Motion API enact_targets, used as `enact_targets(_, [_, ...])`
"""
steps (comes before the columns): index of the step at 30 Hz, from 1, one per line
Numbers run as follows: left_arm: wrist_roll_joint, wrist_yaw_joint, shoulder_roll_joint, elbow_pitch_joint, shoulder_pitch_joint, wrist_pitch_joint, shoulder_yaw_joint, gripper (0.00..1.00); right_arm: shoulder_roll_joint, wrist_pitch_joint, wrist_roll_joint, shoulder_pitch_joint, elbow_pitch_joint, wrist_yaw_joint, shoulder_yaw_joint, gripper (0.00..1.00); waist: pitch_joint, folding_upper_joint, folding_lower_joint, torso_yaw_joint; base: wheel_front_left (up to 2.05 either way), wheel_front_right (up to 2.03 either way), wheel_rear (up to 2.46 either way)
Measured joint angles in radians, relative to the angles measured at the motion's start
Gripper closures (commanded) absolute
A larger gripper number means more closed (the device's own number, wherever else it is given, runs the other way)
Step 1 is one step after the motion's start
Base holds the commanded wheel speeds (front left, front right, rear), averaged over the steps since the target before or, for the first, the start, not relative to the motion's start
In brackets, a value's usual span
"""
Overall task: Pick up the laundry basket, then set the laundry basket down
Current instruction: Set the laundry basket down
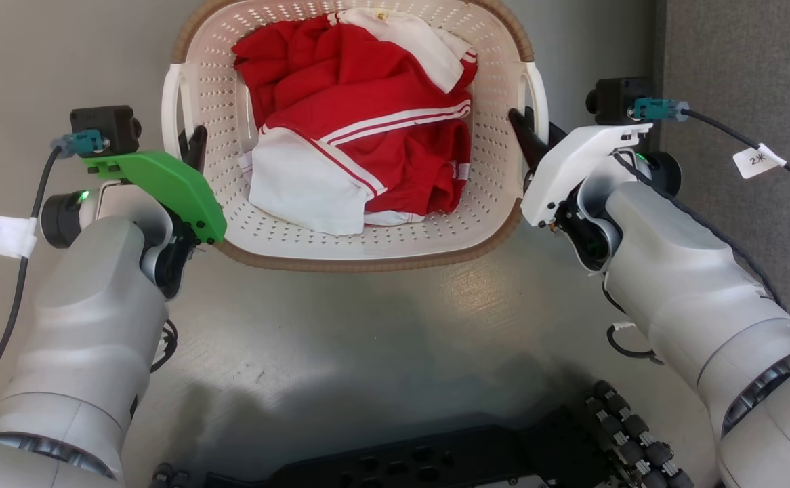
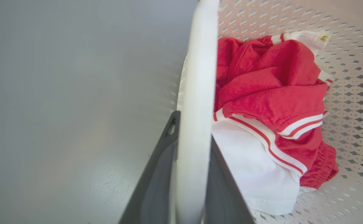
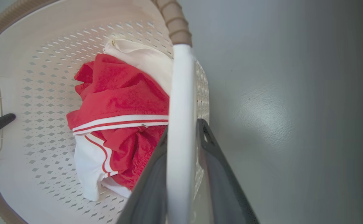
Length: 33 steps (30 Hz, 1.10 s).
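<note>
Smooth grey floor underneath, faintly glossy, meeting darker, rougher carpet along its right edge. Close to that edge, straight ahead between both arms: laundry basket, cream plastic, rounded-rectangular, walls pierced with rows of small diamond holes, rim wrapped in a brown woven-look band. Inside, a loose heap of red and white clothes, soft knit with striped trim, slumped across the middle.

Left end effector clamped narrow on left handle, one dark finger outside the white bar, the other inside, both pressed against it. Right end effector pinched the same way onto right handle, one finger flat against the bar's outer face, its partner on the inner face.

Matched hold on opposite sides, probably to keep the load level and stop any tipping or twisting. Handles smooth, thin and hard, so likely slippery under flat pads. Deep bite on each bar, seemingly chosen against that.

Cannot tell whether the base rests on the floor or hangs just clear of it. Judged stage: grasp made on both sides, carrying or setting down in hand.
</note>
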<state>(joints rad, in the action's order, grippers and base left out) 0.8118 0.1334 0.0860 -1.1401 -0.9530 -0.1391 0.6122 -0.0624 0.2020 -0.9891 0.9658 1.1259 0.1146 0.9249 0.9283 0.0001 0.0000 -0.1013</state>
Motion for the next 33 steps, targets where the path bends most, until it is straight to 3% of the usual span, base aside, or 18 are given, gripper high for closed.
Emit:
enact_targets(1, [0.000, 0.000, 0.000, -0.001, -0.001, -0.001, 0.000, 0.55, 0.000, 0.000, 0.000, 0.002, 0.001, 0.006, 0.000, 0.09, 0.001, 0.0000, 0.0000, 0.000, 0.00, 0.00, 0.00])
enact_targets(2, [0.000, 0.000, -0.001, -0.004, -0.004, -0.001, 0.001, 0.05, 0.001, 0.000, -0.001, 0.004, 0.002, 0.009, 0.002, 0.00, 0.001, -0.0001, 0.0001, 0.000, 0.00, 0.00, 0.00])
enact_targets(3, [0.000, 0.000, -0.002, -0.009, -0.006, -0.001, 0.002, 0.00, 0.002, 0.000, -0.001, 0.005, 0.004, 0.010, 0.005, 0.00, 0.002, 0.0000, 0.0001, 0.000, 0.00, 0.00, 0.00])
enact_targets(19, [0.001, -0.001, -0.001, -0.023, -0.005, -0.012, 0.028, 0.00, 0.002, 0.007, -0.044, -0.008, 0.008, 0.010, 0.023, 0.00, -0.058, -0.0001, 0.0001, -0.004, 0.00, 0.00, 0.00])
enact_targets(33, [0.026, -0.001, 0.022, -0.018, 0.049, -0.082, 0.028, 0.00, 0.002, 0.036, -0.066, -0.056, 0.010, 0.010, 0.014, 0.00, -0.199, 0.0000, 0.0001, -0.018, 0.00, 0.00, 0.00])
